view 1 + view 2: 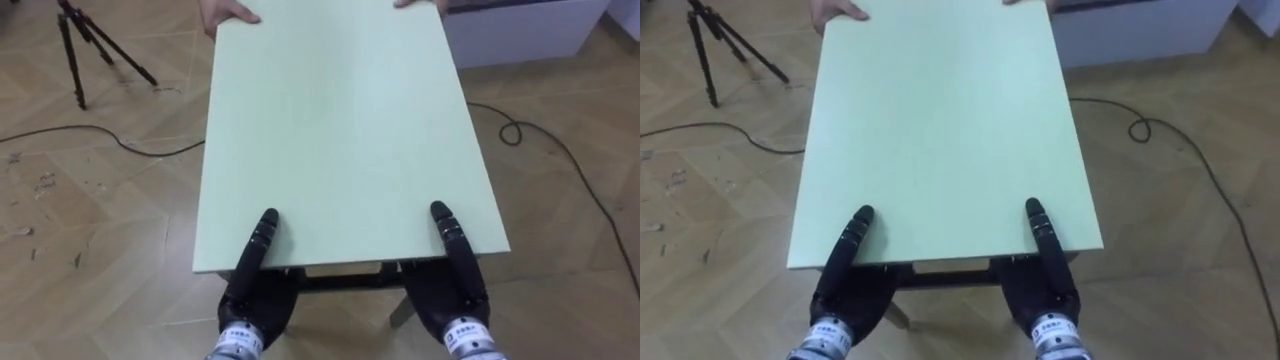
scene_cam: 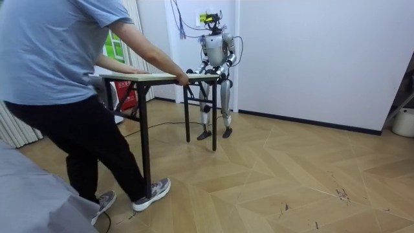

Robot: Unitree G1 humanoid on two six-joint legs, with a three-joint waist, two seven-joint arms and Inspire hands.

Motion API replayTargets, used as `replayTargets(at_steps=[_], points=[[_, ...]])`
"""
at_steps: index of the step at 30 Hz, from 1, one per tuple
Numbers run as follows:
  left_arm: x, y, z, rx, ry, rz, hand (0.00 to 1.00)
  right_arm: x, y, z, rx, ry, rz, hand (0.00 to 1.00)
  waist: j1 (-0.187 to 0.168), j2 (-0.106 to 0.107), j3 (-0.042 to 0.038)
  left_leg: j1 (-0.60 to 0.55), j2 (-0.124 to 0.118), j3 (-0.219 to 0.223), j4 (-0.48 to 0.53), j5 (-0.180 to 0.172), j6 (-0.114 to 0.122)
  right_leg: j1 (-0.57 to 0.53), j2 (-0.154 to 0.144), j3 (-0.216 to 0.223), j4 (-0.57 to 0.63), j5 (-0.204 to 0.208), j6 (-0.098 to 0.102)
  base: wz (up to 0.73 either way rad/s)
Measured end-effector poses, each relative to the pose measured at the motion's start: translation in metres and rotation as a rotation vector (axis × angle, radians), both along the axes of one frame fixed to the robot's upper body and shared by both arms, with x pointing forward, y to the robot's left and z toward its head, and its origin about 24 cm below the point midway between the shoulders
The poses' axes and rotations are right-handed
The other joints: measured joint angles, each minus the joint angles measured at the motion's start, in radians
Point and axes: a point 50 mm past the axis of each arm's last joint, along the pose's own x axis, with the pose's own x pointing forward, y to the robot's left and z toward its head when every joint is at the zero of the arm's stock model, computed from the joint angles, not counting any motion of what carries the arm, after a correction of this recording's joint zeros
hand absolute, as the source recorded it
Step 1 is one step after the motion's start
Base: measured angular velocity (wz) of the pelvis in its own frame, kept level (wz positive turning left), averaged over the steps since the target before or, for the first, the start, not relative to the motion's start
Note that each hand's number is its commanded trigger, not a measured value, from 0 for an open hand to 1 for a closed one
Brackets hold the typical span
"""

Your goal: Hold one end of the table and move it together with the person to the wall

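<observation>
A pale green table (image 1: 340, 130) stretches away from me, lengthwise. My left hand (image 1: 255, 290) holds its near edge at the left, thumb lying on top and the other fingers under the board. My right hand (image 1: 450, 290) holds the same edge at the right in the same way. At the far end a person's hands (image 1: 225, 12) grip the opposite edge. In the room view the person (image 2: 71, 84), in a blue shirt, stands mid-stride at the table's (image 2: 155, 76) near end, while I stand at its far end by the white wall.
A black tripod (image 1: 85, 40) stands on the wooden floor at the far left. A dark cable (image 1: 540, 140) loops across the floor on the right. A white cabinet (image 1: 520, 30) stands at the far right. A white bin (image 2: 404, 122) sits by the wall.
</observation>
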Motion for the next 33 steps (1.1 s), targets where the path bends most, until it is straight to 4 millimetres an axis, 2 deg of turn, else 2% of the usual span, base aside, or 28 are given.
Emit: replayTargets(at_steps=[1,2,3,4,6,7,8,9,10,11,12,13,15,16,17,18,19,21,22,24,26,28,29,30,31,32,33], points=[[-0.001,-0.002,0.0,0.0,0.005,-0.021,1.0,-0.006,-0.002,-0.002,0.004,0.011,-0.017,1.0,-0.018,-0.011,-0.0025,-0.006,0.0,0.036,-0.008,0.018,0.007,-0.014,-0.044,0.0,0.155,-0.096,0.005,0.75],[-0.002,-0.003,-0.001,0.003,0.01,-0.03,1.0,-0.009,-0.004,-0.004,0.006,0.018,-0.026,1.0,-0.022,-0.019,-0.0073,-0.005,-0.001,0.065,-0.023,0.03,0.01,-0.02,-0.066,0.003,0.243,-0.142,0.003,0.73],[-0.003,-0.004,-0.002,0.004,0.015,-0.044,1.0,-0.013,-0.006,-0.005,0.007,0.024,-0.036,1.0,-0.023,-0.032,-0.0119,-0.006,-0.003,0.11,-0.048,0.055,0.015,-0.018,-0.099,0.013,0.398,-0.209,0.009,0.36],[-0.004,-0.004,-0.001,0.006,0.013,-0.047,1.0,-0.013,-0.006,-0.005,0.01,0.022,-0.037,1.0,-0.018,-0.041,-0.008,-0.011,-0.006,0.141,-0.055,0.071,0.02,0.009,-0.117,0.04,0.504,-0.253,0.019,0.16],[-0.005,-0.002,-0.001,0.007,0.013,-0.043,1.0,-0.013,-0.005,-0.005,0.012,0.02,-0.031,1.0,-0.002,-0.058,-0.0065,-0.025,-0.01,0.183,-0.048,0.082,0.024,0.105,-0.141,0.078,0.558,-0.29,0.027,-0.28],[-0.006,-0.002,-0.001,0.006,0.014,-0.037,1.0,-0.013,-0.004,-0.005,0.008,0.02,-0.026,1.0,0.022,-0.068,-0.0037,-0.034,-0.014,0.201,-0.045,0.09,0.024,0.174,-0.156,0.099,0.552,-0.304,0.031,-0.44],[-0.005,-0.001,-0.001,0.008,0.012,-0.035,1.0,-0.012,-0.003,-0.005,0.01,0.019,-0.026,1.0,0.036,-0.075,-0.0042,-0.045,-0.017,0.211,-0.045,0.097,0.024,0.207,-0.164,0.106,0.534,-0.307,0.033,-0.4],[-0.004,0.001,0.002,0.013,0.0,-0.028,1.0,-0.01,0.0,-0.003,0.021,0.011,-0.023,1.0,0.057,-0.089,-0.0039,-0.081,-0.017,0.219,-0.036,0.116,0.021,0.272,-0.17,0.113,0.463,-0.316,0.039,-0.22],[-0.001,0.004,0.005,0.02,-0.019,-0.025,1.0,-0.006,0.002,-0.001,0.027,-0.004,-0.016,1.0,0.059,-0.099,-0.0033,-0.125,-0.011,0.219,-0.024,0.137,0.018,0.326,-0.168,0.112,0.361,-0.365,0.056,-0.11],[0.0,0.005,0.007,0.022,-0.027,-0.023,1.0,-0.005,0.003,0.001,0.028,-0.012,-0.013,1.0,0.059,-0.102,-0.0027,-0.148,-0.004,0.218,-0.009,0.148,0.016,0.342,-0.159,0.113,0.303,-0.389,0.06,0.0],[0.002,0.007,0.009,0.027,-0.039,-0.021,1.0,-0.002,0.006,0.002,0.031,-0.021,-0.01,1.0,0.065,-0.105,-0.0007,-0.182,0.012,0.217,-0.004,0.175,0.008,0.354,-0.135,0.111,0.214,-0.427,0.062,-0.05],[0.002,0.008,0.01,0.03,-0.042,-0.017,1.0,-0.001,0.007,0.003,0.033,-0.025,-0.006,1.0,0.069,-0.107,0.0004,-0.198,0.021,0.215,-0.004,0.189,0.003,0.356,-0.123,0.111,0.18,-0.438,0.059,-0.12],[0.004,0.013,0.013,0.046,-0.06,-0.005,1.0,0.003,0.011,0.005,0.04,-0.035,0.008,1.0,0.09,-0.121,0.0064,-0.242,0.055,0.205,-0.031,0.252,-0.015,0.361,-0.072,0.1,0.054,-0.459,0.05,-0.2],[0.005,0.014,0.015,0.05,-0.069,-0.005,1.0,0.004,0.012,0.005,0.043,-0.04,0.009,1.0,0.1,-0.121,0.0062,-0.272,0.067,0.182,-0.041,0.282,-0.026,0.348,-0.045,0.078,0.024,-0.459,0.047,-0.15],[0.006,0.015,0.016,0.054,-0.075,-0.005,1.0,0.005,0.013,0.006,0.045,-0.043,0.01,1.0,0.101,-0.121,0.0063,-0.284,0.073,0.169,-0.049,0.3,-0.029,0.34,-0.034,0.062,0.013,-0.46,0.035,0.0],[0.008,0.015,0.017,0.062,-0.084,-0.008,1.0,0.006,0.013,0.007,0.049,-0.048,0.008,1.0,0.099,-0.121,0.0058,-0.307,0.088,0.154,-0.066,0.333,-0.035,0.316,-0.013,0.036,0.001,-0.462,-0.003,0.16],[0.008,0.016,0.017,0.07,-0.085,-0.01,1.0,0.005,0.013,0.005,0.058,-0.04,0.006,1.0,0.093,-0.116,0.0054,-0.314,0.103,0.139,-0.092,0.361,-0.045,0.305,0.012,0.023,0.002,-0.452,-0.018,0.21],[0.007,0.018,0.016,0.084,-0.082,-0.014,1.0,0.003,0.015,0.003,0.068,-0.027,0.003,1.0,0.09,-0.115,0.0058,-0.316,0.12,0.125,-0.127,0.403,-0.053,0.297,0.037,-0.002,0.0,-0.444,-0.034,0.17],[0.007,0.018,0.016,0.089,-0.081,-0.017,1.0,0.002,0.015,0.001,0.072,-0.023,0.001,1.0,0.089,-0.109,0.0068,-0.322,0.13,0.109,-0.146,0.427,-0.056,0.288,0.056,-0.012,-0.002,-0.438,-0.046,0.1],[0.005,0.018,0.015,0.095,-0.077,-0.025,1.0,0.0,0.015,-0.003,0.086,-0.016,-0.004,1.0,0.092,-0.1,0.0048,-0.323,0.145,0.103,-0.171,0.458,-0.058,0.275,0.078,-0.019,0.001,-0.426,-0.058,0.0],[0.004,0.017,0.013,0.1,-0.066,-0.035,1.0,-0.003,0.014,-0.006,0.092,-0.003,-0.013,1.0,0.092,-0.081,0.0039,-0.322,0.156,0.091,-0.189,0.485,-0.059,0.27,0.099,-0.022,0.004,-0.416,-0.066,0.07],[0.0,0.015,0.01,0.099,-0.053,-0.042,1.0,-0.007,0.013,-0.008,0.094,0.008,-0.02,1.0,0.103,-0.052,0.0025,-0.312,0.166,0.061,-0.234,0.547,-0.069,0.253,0.125,-0.022,0.019,-0.408,-0.08,0.0],[-0.001,0.013,0.01,0.097,-0.052,-0.047,1.0,-0.008,0.013,-0.009,0.093,0.011,-0.021,1.0,0.105,-0.044,0.0014,-0.311,0.167,0.045,-0.248,0.565,-0.087,0.248,0.132,-0.023,0.02,-0.404,-0.085,0.0],[0.0,0.013,0.01,0.098,-0.053,-0.05,1.0,-0.009,0.013,-0.009,0.093,0.012,-0.022,1.0,0.118,-0.038,0.0024,-0.313,0.169,-0.005,-0.272,0.625,-0.166,0.231,0.139,-0.028,0.019,-0.391,-0.099,-0.17],[-0.002,0.014,0.009,0.1,-0.049,-0.043,1.0,-0.009,0.012,-0.009,0.09,0.014,-0.017,1.0,0.125,-0.045,0.0067,-0.318,0.167,-0.043,-0.221,0.612,-0.197,0.219,0.112,-0.047,0.021,-0.376,-0.116,-0.33],[-0.005,0.015,0.008,0.1,-0.041,-0.034,1.0,-0.009,0.013,-0.01,0.086,0.019,-0.009,1.0,0.133,-0.048,0.0082,-0.322,0.162,-0.05,-0.148,0.549,-0.184,0.218,0.096,-0.06,0.023,-0.371,-0.119,-0.66],[-0.01,0.015,0.005,0.081,-0.023,-0.01,1.0,-0.01,0.013,-0.011,0.075,0.024,0.006,1.0,0.151,-0.048,0.0089,-0.326,0.153,-0.052,0.042,0.397,-0.144,0.219,0.075,-0.066,0.02,-0.359,-0.125,-0.63]])
